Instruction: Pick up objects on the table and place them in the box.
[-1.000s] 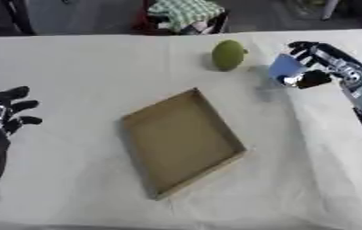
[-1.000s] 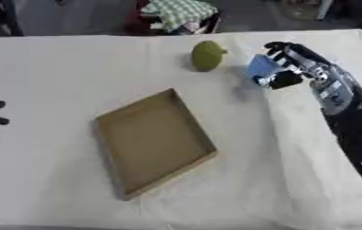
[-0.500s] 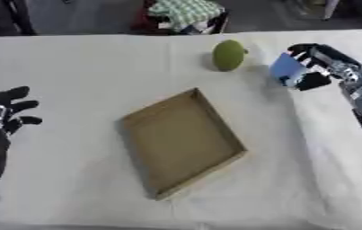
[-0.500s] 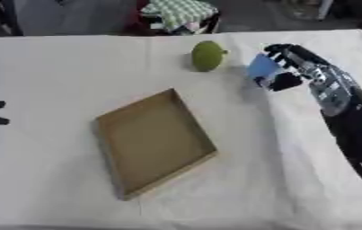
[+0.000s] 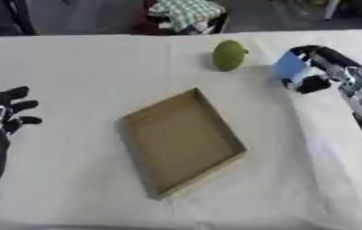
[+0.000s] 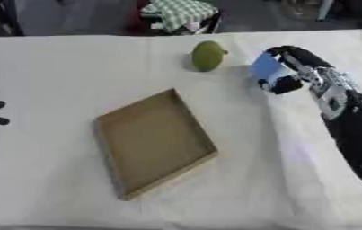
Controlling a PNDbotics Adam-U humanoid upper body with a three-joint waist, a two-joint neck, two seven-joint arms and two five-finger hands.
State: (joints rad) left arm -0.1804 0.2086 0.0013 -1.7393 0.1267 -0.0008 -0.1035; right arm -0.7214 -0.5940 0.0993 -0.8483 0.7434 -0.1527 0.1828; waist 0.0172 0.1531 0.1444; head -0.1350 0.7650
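Blue object: a small light-blue block (image 5: 291,66) sits at the far right of the table, caught between the fingers and thumb of the right hand.
Right hand: the right hand (image 5: 323,68) curls its fingers over the block's top, thumb under it.
Green fruit: a round green fruit (image 5: 229,55) lies just left of the block, apart from it.
Box: the shallow cardboard box (image 5: 182,141) lies askew mid-table, nearer than the block.
Left hand: the left hand (image 5: 1,117) hovers at the left edge, fingers spread, holding nothing.
Table: the white cloth (image 5: 81,72) covers it.

R hand (image 5: 319,72) fingers curled; L hand (image 5: 1,117) open, idle
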